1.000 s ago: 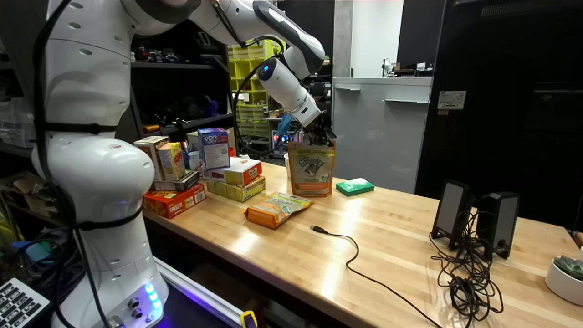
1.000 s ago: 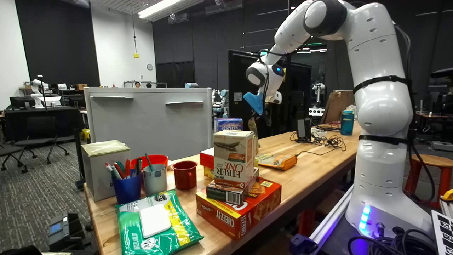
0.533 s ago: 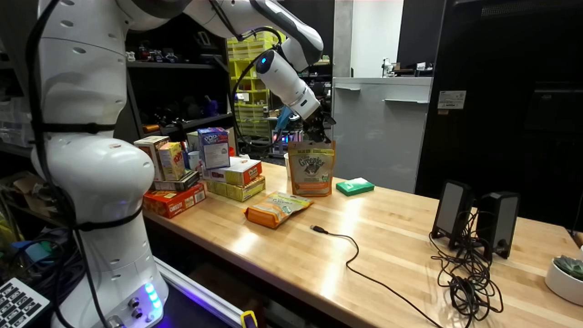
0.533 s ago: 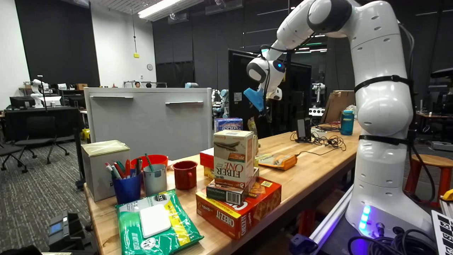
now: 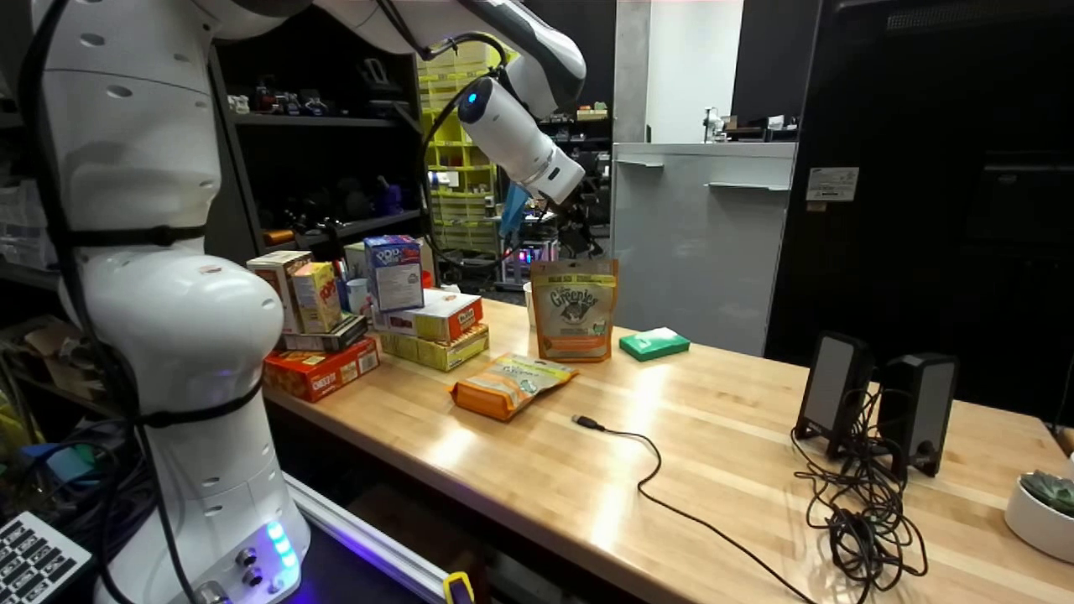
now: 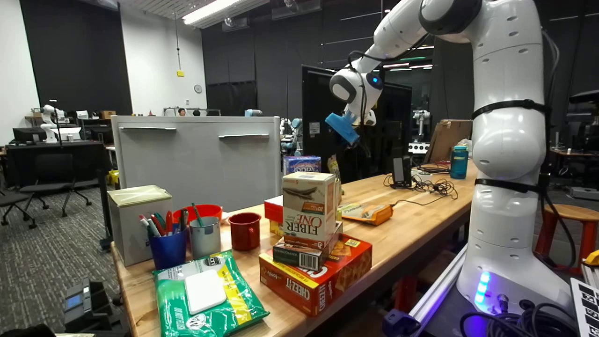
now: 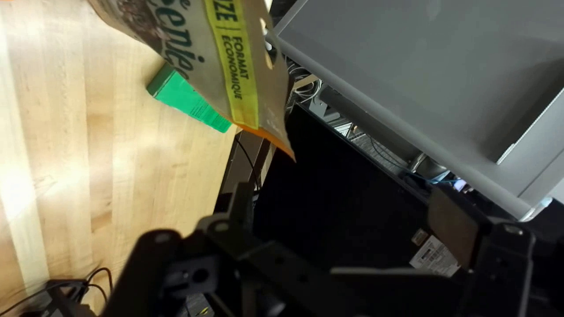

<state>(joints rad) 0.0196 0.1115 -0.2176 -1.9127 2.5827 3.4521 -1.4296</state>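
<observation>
Beyond your wooden surface [image 5: 713,436] stands a grey cabinet [image 5: 703,243]. Your jaws stand wide apart with nothing between them, near the top of the upright bag [image 5: 575,315]. You can read "Greenies" on its front and "VALUE SIZE" along its top in an exterior view, while your wrist view gives "FORMAT ÉCONOMIQUE". Just beside that bag you have a green box [image 5: 654,345], its print too small to make out, and an orange pouch [image 5: 512,386] lies flat on the surface close by. Two black speakers [image 5: 831,386] stand farther along. One blue carton [image 5: 396,277] shows you "POP". Also in an exterior view, your red box [image 6: 304,276] marked "CHEEZ-IT" bears a dark box [image 6: 295,255] with a barcode, and on that stands a tall carton [image 6: 304,210] reading "FIBER ONE".
</observation>
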